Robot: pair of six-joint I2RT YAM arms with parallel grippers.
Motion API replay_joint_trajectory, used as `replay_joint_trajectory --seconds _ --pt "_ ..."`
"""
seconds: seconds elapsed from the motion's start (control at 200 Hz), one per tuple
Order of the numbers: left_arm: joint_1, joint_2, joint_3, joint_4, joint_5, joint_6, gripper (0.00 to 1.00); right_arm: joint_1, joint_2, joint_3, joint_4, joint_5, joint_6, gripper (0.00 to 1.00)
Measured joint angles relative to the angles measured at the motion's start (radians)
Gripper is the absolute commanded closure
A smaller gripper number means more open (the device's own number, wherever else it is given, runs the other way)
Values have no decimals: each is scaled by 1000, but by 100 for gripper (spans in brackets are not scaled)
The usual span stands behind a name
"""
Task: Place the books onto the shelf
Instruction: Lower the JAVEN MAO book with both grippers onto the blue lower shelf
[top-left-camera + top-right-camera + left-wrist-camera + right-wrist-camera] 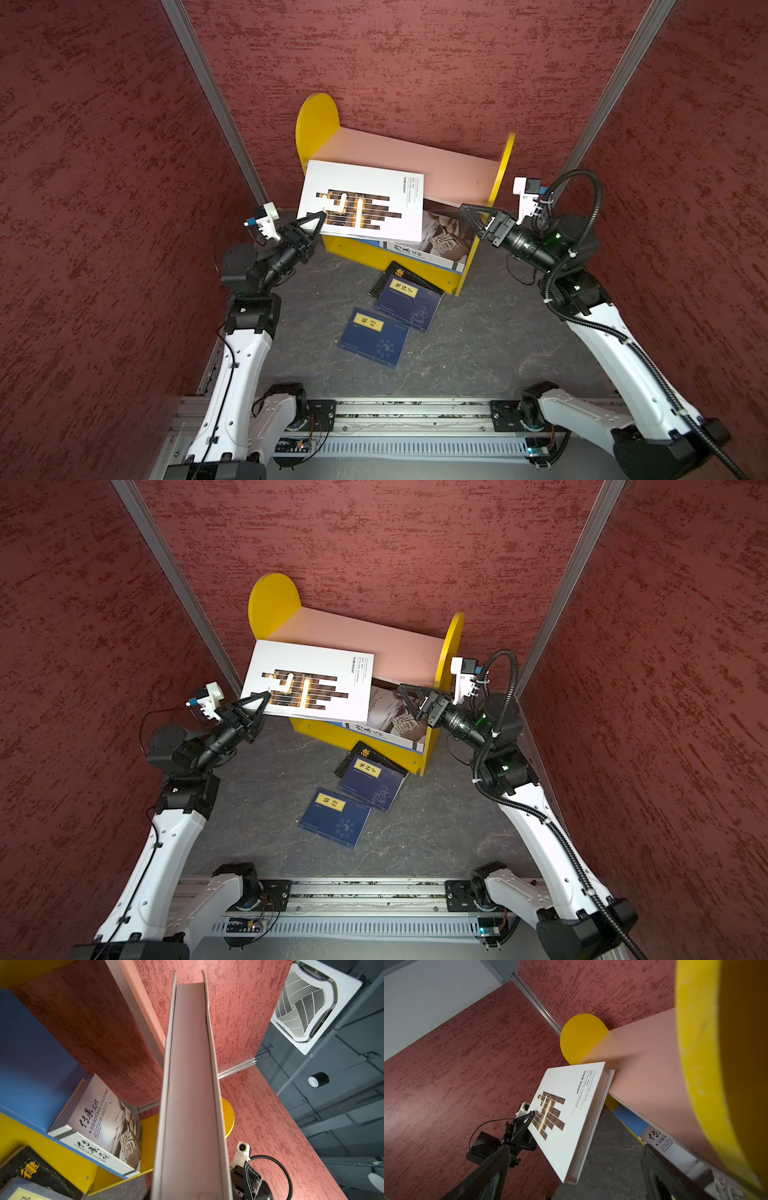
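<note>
At two o'clock from my left hand (318, 220), the white brown-bar book (365, 195) sits pinched by its edge, held in the air above the shelf (457, 178); my right hand (471, 220) is spread, holding nothing.

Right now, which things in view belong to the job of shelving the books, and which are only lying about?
Belong to the job: shelf, white brown-bar book in the left gripper, Heritage book on the lower board, navy book by the shelf, second navy book, black book.

Only around: red walls, ceiling vent, ceiling lamp, front rail.
</note>
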Motion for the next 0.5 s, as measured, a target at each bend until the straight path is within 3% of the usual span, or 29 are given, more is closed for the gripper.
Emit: replay_joint_trajectory --seconds 0.276,0.496 --pt "1 -68 -60 -60 103 1 80 0 -43 -25 -78 94 -72 1" --pt "1 -63 -148 -193 193 32 80 0 -159 -127 -88 284 -83 1"
